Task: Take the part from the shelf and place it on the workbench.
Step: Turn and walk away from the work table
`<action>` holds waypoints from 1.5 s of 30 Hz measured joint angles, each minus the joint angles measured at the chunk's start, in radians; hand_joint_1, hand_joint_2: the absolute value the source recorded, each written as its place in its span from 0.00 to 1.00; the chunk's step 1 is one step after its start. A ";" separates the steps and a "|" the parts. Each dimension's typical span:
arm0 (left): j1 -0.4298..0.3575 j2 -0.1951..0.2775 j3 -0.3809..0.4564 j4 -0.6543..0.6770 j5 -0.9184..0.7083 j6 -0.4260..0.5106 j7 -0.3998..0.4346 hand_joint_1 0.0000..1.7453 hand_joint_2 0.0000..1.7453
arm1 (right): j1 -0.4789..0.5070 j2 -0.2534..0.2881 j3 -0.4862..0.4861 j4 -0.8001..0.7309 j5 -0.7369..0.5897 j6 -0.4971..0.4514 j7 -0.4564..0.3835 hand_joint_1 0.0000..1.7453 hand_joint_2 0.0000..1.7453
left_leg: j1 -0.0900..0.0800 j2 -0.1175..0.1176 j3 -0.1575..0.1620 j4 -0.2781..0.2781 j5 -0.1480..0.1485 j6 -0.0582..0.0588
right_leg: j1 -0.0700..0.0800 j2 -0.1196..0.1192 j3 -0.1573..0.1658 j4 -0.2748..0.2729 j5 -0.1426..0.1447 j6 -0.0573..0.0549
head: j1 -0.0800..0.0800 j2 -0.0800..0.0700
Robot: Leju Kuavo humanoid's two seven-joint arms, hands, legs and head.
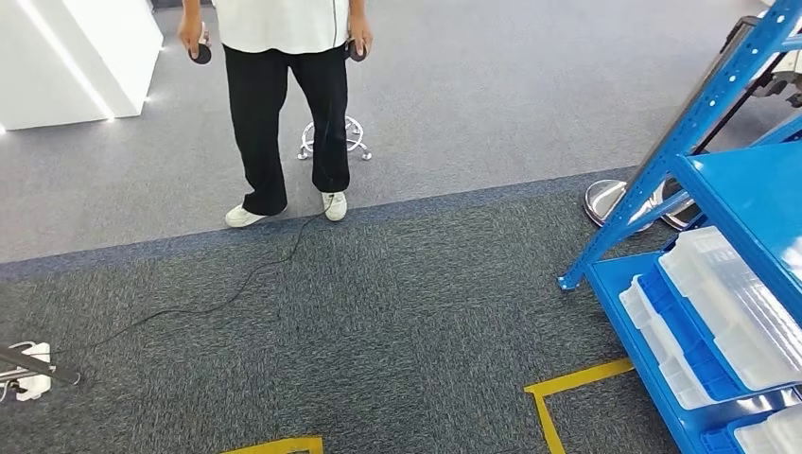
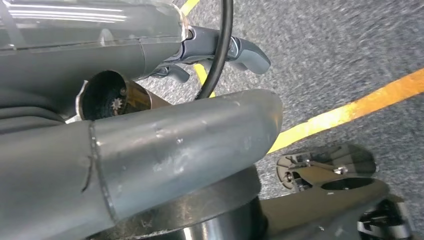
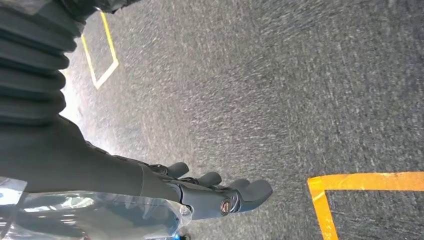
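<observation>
- Blue shelf stands at the right of the head view, its lower levels holding clear plastic bins over blue trays.
- The part to be fetched: cannot tell which item it is; judging by the task, it lies in or among those bins, contents too pale to make out.
- Right hand hangs over the grey carpet; fingers extended and slightly apart, holding nothing.
- Left hand also hangs low above the carpet; fingers loosely curved, apart, nothing in them. A black cable crosses in front of it; I cannot tell whether it touches.
- Yellow floor tape marks a corner on the near carpet, just left of the shelf's foot.
- A person stands on the far side, a dark object in each hand; a cable trails from them across the carpet to the near left. A stool base sits behind the person's legs.
- Step in hand, as I judge it: approach the shelf; neither arm is raised yet.
- To do it well: turn right and square up to the shelf front, stopping near the taped corner so the bins come within reach.
- Keep feet off the trailing cable; give the slanted shelf brace room.
- Raise the arm only once the body is steady.
- Identify the part before reaching in.
</observation>
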 joint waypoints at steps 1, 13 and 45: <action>-0.002 0.000 0.000 0.000 0.000 0.000 0.000 0.00 0.00 | 0.001 0.000 0.000 0.000 0.000 0.000 0.000 0.00 1.00 | 0.000 0.009 0.004 0.000 -0.002 -0.005 | 0.001 0.010 -0.002 -0.002 0.002 -0.006 | 0.000 0.000; 0.003 -0.001 -0.002 0.000 0.000 -0.002 0.002 0.00 0.00 | -0.002 0.000 -0.001 0.000 0.000 0.000 0.001 0.00 1.00 | 0.016 -0.154 -0.061 0.098 -0.004 -0.019 | -0.006 0.169 0.006 -0.001 0.008 -0.032 | -0.005 0.000; 0.002 -0.003 -0.006 0.000 0.002 -0.005 0.003 0.00 0.00 | -0.005 0.003 -0.010 0.000 0.006 0.000 -0.001 0.00 1.00 | 0.014 -0.173 -0.036 0.045 0.009 -0.010 | -0.001 0.178 -0.011 0.013 0.012 -0.034 | 0.000 0.000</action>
